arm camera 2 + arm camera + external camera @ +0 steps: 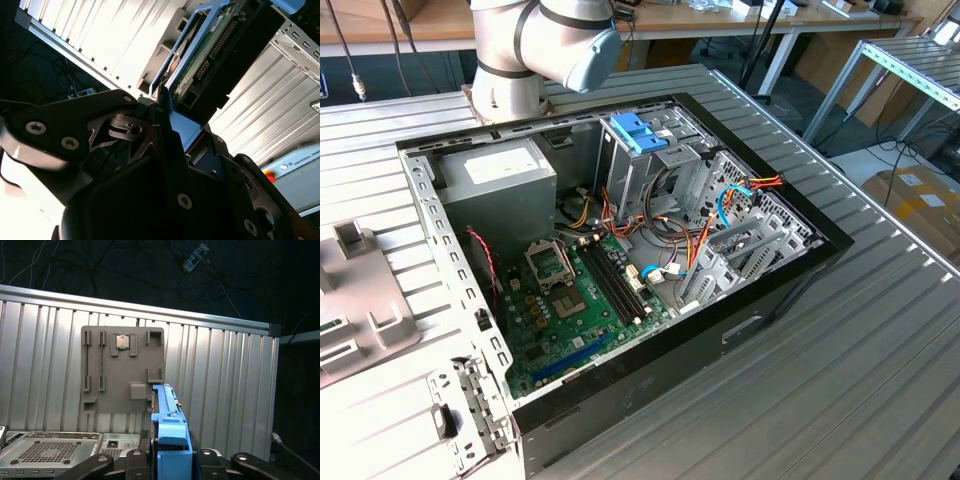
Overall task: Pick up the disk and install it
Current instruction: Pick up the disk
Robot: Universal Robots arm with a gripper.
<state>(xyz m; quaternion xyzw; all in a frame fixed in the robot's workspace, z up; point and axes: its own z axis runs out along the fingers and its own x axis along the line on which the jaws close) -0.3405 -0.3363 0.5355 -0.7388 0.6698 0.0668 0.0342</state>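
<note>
The disk is held edge-on in my gripper, which is shut on its light-blue end tab. Its dark grey body, green circuit board and blue rails reach away from the fingers. In the first wrist view the disk shows as a narrow blue rail rising from my gripper, lifted above the ribbed table. The open computer case lies on the table in the exterior view, with its tall metal drive cage at the back. The arm stands behind the case.
A blue plastic bracket tops the drive cage. Inside the case are a green motherboard, a grey power supply and loose cables. A grey fixture plate lies on the ribbed table. The case's perforated metal sits off to the side of the gripper.
</note>
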